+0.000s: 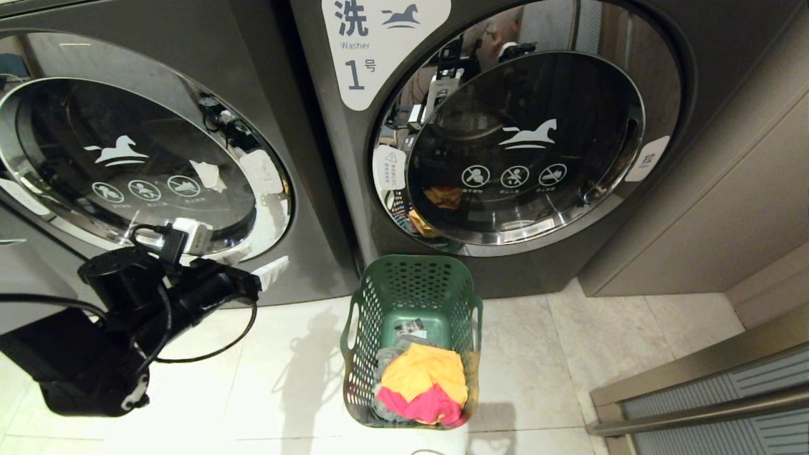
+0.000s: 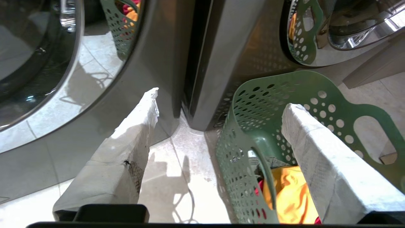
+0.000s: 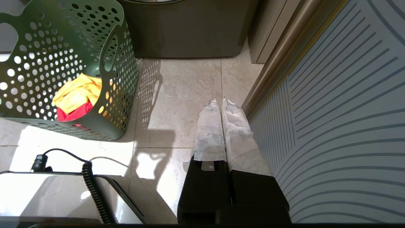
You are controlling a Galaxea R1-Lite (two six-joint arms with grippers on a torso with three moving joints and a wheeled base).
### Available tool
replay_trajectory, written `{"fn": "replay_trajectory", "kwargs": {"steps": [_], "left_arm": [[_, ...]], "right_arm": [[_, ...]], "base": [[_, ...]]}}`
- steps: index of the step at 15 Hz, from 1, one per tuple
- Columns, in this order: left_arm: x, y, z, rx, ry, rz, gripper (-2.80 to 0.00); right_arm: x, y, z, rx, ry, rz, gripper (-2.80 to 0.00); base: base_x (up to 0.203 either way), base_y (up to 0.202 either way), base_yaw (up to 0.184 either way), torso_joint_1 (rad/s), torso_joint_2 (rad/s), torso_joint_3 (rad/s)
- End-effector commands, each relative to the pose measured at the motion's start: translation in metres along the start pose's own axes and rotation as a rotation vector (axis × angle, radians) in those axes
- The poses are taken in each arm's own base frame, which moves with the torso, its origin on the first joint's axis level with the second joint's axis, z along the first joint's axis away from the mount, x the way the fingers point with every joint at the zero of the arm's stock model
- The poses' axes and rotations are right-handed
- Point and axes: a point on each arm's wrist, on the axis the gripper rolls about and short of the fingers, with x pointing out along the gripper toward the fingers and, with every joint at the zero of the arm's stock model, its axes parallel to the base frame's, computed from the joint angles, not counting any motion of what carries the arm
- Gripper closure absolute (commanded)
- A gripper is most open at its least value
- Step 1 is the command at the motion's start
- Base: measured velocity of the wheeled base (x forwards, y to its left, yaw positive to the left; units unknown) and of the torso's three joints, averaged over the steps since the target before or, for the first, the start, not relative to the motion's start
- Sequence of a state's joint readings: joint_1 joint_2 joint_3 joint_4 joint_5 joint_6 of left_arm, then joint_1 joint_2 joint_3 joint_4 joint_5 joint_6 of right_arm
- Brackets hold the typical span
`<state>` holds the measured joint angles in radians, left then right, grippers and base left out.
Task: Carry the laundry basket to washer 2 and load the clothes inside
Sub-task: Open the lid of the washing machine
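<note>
Laundry basket [image 1: 411, 341] sitting lower centre of head view, on floor before washer labelled 1 [image 1: 505, 145]. Left gripper [image 2: 218, 107] hovering lower left beside it, fingers spread, gripping nothing. Right gripper [image 3: 221, 103] hanging with fingers pressed together.

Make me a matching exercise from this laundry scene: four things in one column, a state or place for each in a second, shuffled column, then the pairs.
Things:
1. left gripper
2. right gripper
3. laundry basket
4. yellow cloth

States or places:
A. lying inside the basket
B. shut, empty, above the floor tiles
C. open, empty, near the basket rim
D. standing on the floor in front of the washer marked 1

Pairs: 1-C, 2-B, 3-D, 4-A
</note>
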<state>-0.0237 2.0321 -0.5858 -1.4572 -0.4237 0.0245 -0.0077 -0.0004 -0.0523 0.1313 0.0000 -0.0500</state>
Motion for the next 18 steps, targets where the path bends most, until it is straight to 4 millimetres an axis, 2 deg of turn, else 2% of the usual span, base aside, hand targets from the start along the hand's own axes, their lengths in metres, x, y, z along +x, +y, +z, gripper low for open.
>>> {"fn": "replay_trajectory", "kwargs": {"steps": [1,4,8,10,13,18], "left_arm": [[0.003,-0.018,-0.003,-0.01,0.011,-0.036,-2.8],[0.005,-0.044,0.004,-0.047,0.003,-0.017,-2.8],[0.002,-0.044,0.014,-0.081,-0.03,0.019,-2.8],[-0.001,-0.043,0.017,-0.126,-0.051,0.103,-2.8],[-0.013,-0.046,0.013,-0.155,-0.048,0.126,-2.8],[-0.032,-0.054,0.027,-0.15,-0.072,0.109,-2.8]], "right_arm": [[0.0,0.0,0.0,-0.001,0.001,0.0,0.0],[0.0,0.0,0.0,-0.001,0.001,0.0,0.0],[0.0,0.0,0.0,-0.001,0.001,0.0,0.0],[0.0,0.0,0.0,-0.001,0.001,0.0,0.0],[0.0,0.0,0.0,-0.001,0.001,0.0,0.0],[0.0,0.0,0.0,-0.001,0.001,0.0,0.0]], "base": [[0.0,0.0,0.0,0.0,0.0,0.0],[0.0,0.0,0.0,0.0,0.0,0.0],[0.0,0.0,0.0,0.0,0.0,0.0],[0.0,0.0,0.0,0.0,0.0,0.0],[0.0,0.0,0.0,0.0,0.0,0.0],[0.0,0.0,0.0,0.0,0.0,0.0]]}}
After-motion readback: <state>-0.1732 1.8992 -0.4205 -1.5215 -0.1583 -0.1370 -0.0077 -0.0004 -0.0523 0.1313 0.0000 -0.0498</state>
